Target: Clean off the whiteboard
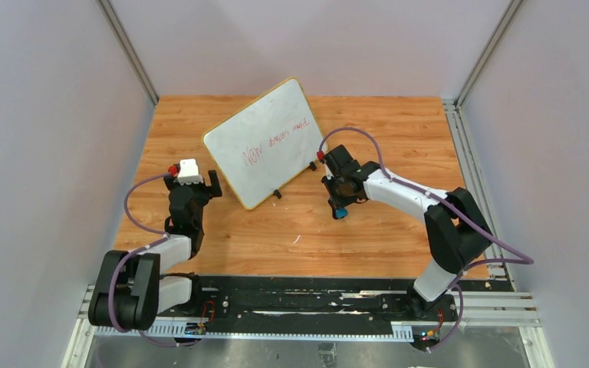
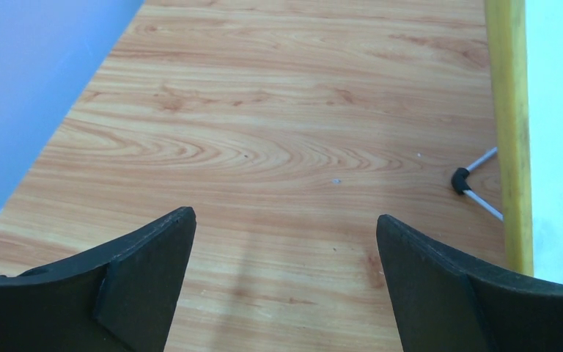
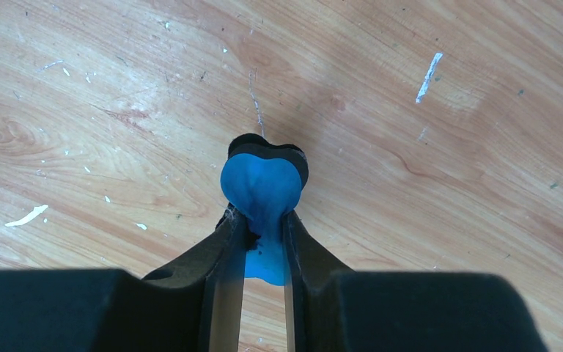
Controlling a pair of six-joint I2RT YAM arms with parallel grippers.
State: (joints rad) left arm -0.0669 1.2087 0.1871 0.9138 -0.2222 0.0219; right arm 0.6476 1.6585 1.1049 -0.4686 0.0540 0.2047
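Note:
The whiteboard [image 1: 264, 142], yellow-framed with faint red handwriting, leans tilted on small black feet at the table's middle back. In the left wrist view its yellow frame [image 2: 509, 132] and one foot [image 2: 460, 180] show at the right. My right gripper [image 1: 339, 208] is shut on a small blue eraser [image 3: 264, 187] with a black underside, squeezed between the fingertips low over the wood, just right of the board's near corner. My left gripper [image 2: 284, 235] stands open over bare wood, left of the board, with nothing between its fingers.
The wooden table [image 1: 383, 138] is walled by grey panels on three sides. A black rail [image 1: 307, 299] with the arm bases runs along the near edge. White flecks [image 3: 429, 73] dot the wood under the right gripper.

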